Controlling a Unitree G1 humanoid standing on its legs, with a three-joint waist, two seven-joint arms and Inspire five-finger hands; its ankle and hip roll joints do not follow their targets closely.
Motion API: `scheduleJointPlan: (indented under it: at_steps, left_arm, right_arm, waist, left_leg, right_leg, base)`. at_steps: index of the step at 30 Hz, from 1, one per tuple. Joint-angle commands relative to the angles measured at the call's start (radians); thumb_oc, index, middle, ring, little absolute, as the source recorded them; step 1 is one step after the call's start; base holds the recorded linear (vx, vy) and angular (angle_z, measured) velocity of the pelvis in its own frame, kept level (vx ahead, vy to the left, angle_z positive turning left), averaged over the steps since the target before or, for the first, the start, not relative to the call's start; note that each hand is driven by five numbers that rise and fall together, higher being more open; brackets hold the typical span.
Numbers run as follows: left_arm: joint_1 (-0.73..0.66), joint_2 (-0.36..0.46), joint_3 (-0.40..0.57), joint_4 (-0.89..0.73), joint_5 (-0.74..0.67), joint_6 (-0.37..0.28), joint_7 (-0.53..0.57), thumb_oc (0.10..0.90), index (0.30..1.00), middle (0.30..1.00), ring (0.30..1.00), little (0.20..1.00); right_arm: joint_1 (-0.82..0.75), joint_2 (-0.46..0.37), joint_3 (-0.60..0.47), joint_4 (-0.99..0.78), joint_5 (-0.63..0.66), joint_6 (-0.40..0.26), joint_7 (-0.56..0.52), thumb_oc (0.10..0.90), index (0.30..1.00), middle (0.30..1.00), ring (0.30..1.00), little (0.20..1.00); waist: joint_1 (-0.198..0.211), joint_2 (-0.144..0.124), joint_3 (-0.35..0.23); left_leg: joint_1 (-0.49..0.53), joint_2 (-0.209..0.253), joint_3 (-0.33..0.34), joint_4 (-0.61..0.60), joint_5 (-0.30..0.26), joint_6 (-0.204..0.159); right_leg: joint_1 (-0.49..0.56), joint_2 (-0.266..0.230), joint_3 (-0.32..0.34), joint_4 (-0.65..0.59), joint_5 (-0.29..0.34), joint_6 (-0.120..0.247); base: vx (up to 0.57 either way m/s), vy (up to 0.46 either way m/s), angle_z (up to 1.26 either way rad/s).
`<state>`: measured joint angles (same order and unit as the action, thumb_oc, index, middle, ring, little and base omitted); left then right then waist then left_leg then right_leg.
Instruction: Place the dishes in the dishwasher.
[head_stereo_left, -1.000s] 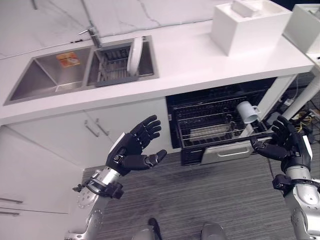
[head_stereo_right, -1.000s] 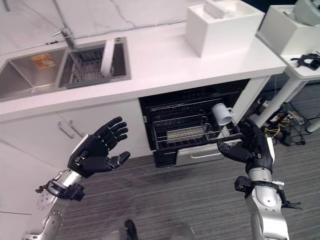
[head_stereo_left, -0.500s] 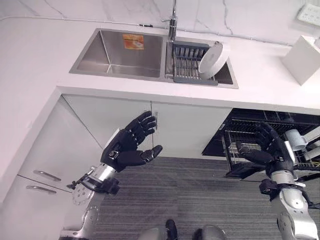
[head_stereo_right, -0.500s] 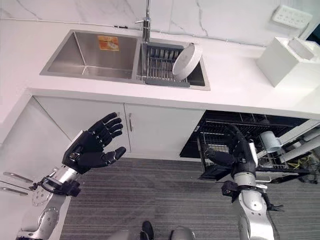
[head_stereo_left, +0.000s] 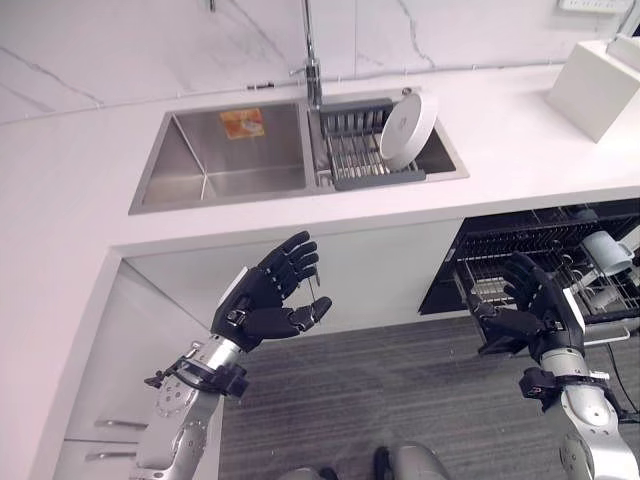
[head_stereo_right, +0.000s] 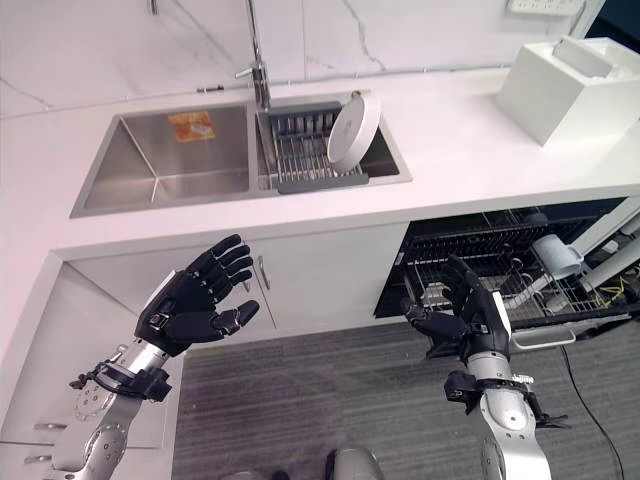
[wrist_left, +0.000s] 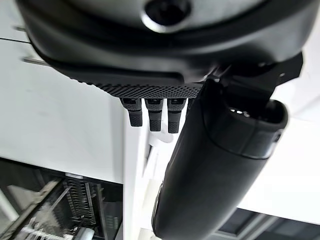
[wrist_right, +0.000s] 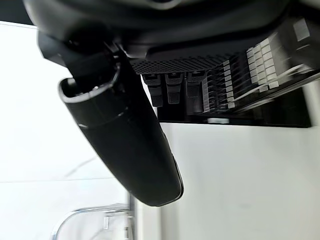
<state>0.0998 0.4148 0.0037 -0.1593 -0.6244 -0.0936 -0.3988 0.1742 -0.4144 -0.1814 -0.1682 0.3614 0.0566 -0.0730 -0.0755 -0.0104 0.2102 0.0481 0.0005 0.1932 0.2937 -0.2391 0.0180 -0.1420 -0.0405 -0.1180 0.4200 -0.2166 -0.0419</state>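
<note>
A white plate stands on edge in a grey drying rack in the right basin of the steel sink. Below the counter at the right, the dishwasher's wire rack is pulled out, and a white mug lies in it. My left hand hangs open in front of the cabinet doors, below the sink, holding nothing. My right hand is open and empty too, just in front of the pulled-out rack.
A white box stands on the white counter at the far right. A tap rises behind the sink. White cabinet doors with a handle sit under the sink. Grey floor lies below.
The camera has swung, so the whole picture has shifted. Both hands stay open and empty, held at about the same height in front of me.
</note>
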Motion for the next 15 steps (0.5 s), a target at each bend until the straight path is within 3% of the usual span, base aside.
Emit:
scheduleJointPlan:
  at_steps: [1, 3, 7, 9, 12, 13, 14, 15]
  left_arm:
    - [-0.053, 0.008, 0.02, -0.096, -0.043, -0.112, -0.015, 0.8, 0.9, 0.9, 0.9, 0.9]
    - [-0.05, 0.013, 0.018, -0.107, -0.017, -0.147, -0.022, 0.8, 0.9, 0.9, 0.9, 0.9]
    - [-0.04, 0.018, 0.042, -0.157, -0.005, -0.261, -0.008, 0.8, 0.9, 0.9, 0.9, 0.9]
    - [-0.054, 0.007, 0.059, -0.19, -0.022, -0.322, 0.025, 0.8, 0.9, 0.9, 0.9, 0.9]
    - [-0.084, -0.01, 0.059, -0.214, -0.028, -0.378, 0.059, 0.8, 0.9, 0.9, 0.9, 0.9]
    - [-0.084, -0.012, 0.064, -0.23, -0.031, -0.401, 0.067, 0.8, 0.9, 0.9, 0.9, 0.9]
    - [-0.083, -0.013, 0.066, -0.238, -0.031, -0.42, 0.074, 0.8, 0.9, 0.9, 0.9, 0.9]
    - [-0.088, -0.012, 0.071, -0.243, -0.031, -0.451, 0.089, 0.8, 0.9, 0.9, 0.9, 0.9]
  right_arm:
    - [-0.083, -0.056, -0.096, -0.068, 0.011, -0.094, -0.01, 0.8, 0.9, 0.9, 0.9, 0.9]
    - [-0.076, -0.059, -0.106, -0.072, 0.029, -0.095, -0.004, 0.8, 0.9, 0.9, 0.9, 0.9]
    - [-0.066, -0.063, -0.107, -0.089, 0.039, -0.097, 0.033, 0.8, 0.9, 0.9, 0.9, 0.9]
    - [-0.07, -0.06, -0.094, -0.105, 0.023, -0.119, 0.058, 0.8, 0.9, 0.9, 0.9, 0.9]
    - [-0.095, -0.051, -0.067, -0.136, 0.006, -0.13, 0.055, 0.8, 0.9, 0.9, 0.9, 0.9]
    - [-0.105, -0.053, -0.059, -0.157, 0.004, -0.129, 0.049, 0.8, 0.9, 0.9, 0.9, 0.9]
    - [-0.109, -0.055, -0.056, -0.168, 0.001, -0.131, 0.047, 0.8, 0.9, 0.9, 0.9, 0.9]
    - [-0.112, -0.059, -0.051, -0.181, -0.004, -0.139, 0.043, 0.8, 0.9, 0.9, 0.9, 0.9]
  waist:
    - [-0.012, -0.021, -0.041]
    - [-0.009, -0.042, -0.034]
    - [-0.007, -0.051, -0.024]
    - [-0.003, -0.054, -0.017]
    - [0.006, -0.058, -0.016]
    - [0.013, -0.052, -0.019]
    - [0.016, -0.047, -0.02]
    - [0.02, -0.016, -0.017]
  left_leg:
    - [-0.038, -0.002, 0.024, 0.006, -0.015, 0.0]
    - [-0.037, -0.001, 0.036, 0.036, 0.039, -0.016]
    - [-0.143, 0.024, 0.012, 0.278, 0.079, -0.032]
    - [-0.211, 0.016, -0.017, 0.399, 0.066, -0.015]
    - [-0.207, 0.011, -0.019, 0.294, 0.058, -0.006]
    - [-0.181, -0.003, -0.014, 0.11, 0.067, -0.005]
    - [-0.171, -0.014, -0.009, 0.006, 0.078, -0.006]
    - [-0.233, 0.004, -0.033, 0.006, 0.075, -0.024]
  right_leg:
    - [0.093, 0.036, -0.004, -0.12, -0.018, 0.055]
    - [0.1, 0.019, 0.008, -0.12, -0.019, 0.045]
    - [0.098, 0.027, 0.036, -0.12, -0.016, 0.02]
    - [0.097, 0.037, 0.061, -0.12, -0.01, 0.014]
    - [0.104, 0.049, 0.075, -0.12, -0.018, 0.023]
    - [0.103, 0.059, 0.085, -0.12, -0.027, 0.035]
    - [0.103, 0.065, 0.091, -0.12, -0.034, 0.043]
    - [0.108, 0.099, 0.087, -0.12, -0.047, 0.051]
  base:
    - [0.05, -0.195, -0.12]
    - [0.03, -0.199, -0.07]
    - [-0.01, -0.142, -0.1]
    - [0.02, -0.12, -0.14]
    - [0.06, -0.029, -0.1]
    - [0.12, 0.062, 0.06]
    - [0.16, 0.138, 0.11]
    - [0.14, 0.127, 0.11]
